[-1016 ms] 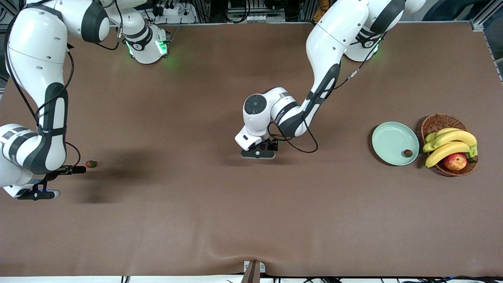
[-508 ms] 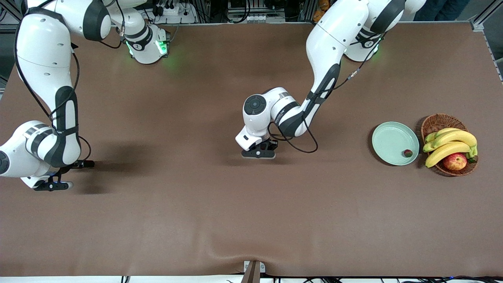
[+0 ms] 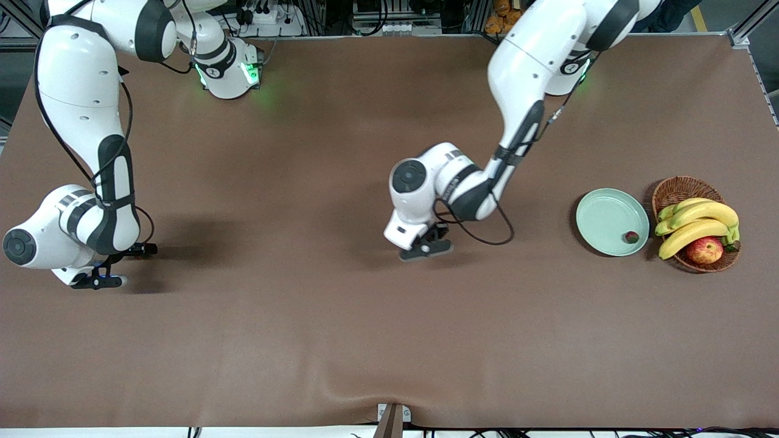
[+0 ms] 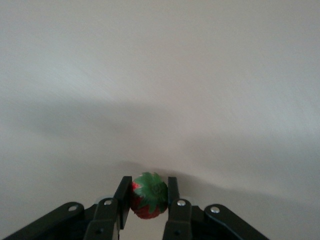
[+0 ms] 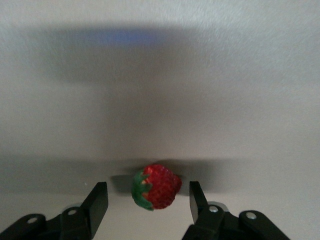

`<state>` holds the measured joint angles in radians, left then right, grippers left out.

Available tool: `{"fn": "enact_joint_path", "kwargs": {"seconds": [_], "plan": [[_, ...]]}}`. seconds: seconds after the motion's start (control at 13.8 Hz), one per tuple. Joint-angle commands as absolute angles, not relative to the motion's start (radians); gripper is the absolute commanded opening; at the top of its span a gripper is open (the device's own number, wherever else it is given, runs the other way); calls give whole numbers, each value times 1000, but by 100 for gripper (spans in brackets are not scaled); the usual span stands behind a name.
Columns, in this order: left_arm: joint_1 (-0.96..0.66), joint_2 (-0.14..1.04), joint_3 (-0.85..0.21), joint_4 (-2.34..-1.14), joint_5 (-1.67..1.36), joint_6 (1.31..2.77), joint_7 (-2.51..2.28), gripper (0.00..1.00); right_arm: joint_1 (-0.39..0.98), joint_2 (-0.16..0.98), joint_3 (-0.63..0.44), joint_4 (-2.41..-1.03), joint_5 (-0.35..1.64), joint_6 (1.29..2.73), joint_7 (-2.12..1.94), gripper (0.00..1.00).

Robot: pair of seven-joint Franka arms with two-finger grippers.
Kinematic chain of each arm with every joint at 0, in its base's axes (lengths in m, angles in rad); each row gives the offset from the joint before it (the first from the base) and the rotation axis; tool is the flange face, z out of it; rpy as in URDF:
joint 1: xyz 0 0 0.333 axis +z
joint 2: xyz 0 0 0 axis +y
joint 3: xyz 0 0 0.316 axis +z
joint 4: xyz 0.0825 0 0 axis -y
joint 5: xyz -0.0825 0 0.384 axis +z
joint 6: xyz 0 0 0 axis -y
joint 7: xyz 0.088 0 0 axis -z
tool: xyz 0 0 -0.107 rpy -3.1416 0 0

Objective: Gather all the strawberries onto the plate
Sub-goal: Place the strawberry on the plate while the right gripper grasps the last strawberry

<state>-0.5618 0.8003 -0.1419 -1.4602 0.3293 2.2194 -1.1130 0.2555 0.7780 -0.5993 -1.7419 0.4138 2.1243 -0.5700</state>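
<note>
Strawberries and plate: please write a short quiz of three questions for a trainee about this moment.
1. True or false: the left end effector is shut on a strawberry.
2. How many strawberries lie in the plate now?
A. none
B. one
C. three
3. Fill in: the right end effector has a strawberry between its fingers, and they do ____ touch it.

Key:
1. True. Both fingers press the berry's sides in the left wrist view.
2. B. One berry lies near the rim beside the basket of bananas.
3. not. Gaps show on both sides of the berry in the right wrist view.
</note>
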Motion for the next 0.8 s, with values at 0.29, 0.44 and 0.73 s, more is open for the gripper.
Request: {"fn": "enact_joint_path", "kwargs": {"seconds": [0.29,0.44,0.73], "plan": [[-241,687,-166,-1479,239,2008,-1077,0,276,727,-600,-1761,434,2116,-614,0],[-163,646,-166,-1541,238,1950,-1007,0,279,726,-604,-1694,434,2045,-580,0],[-14,507,-166,-1741,242,1965,-780,0,325,718,-607,-1553,431,1771,-399,0]]}}
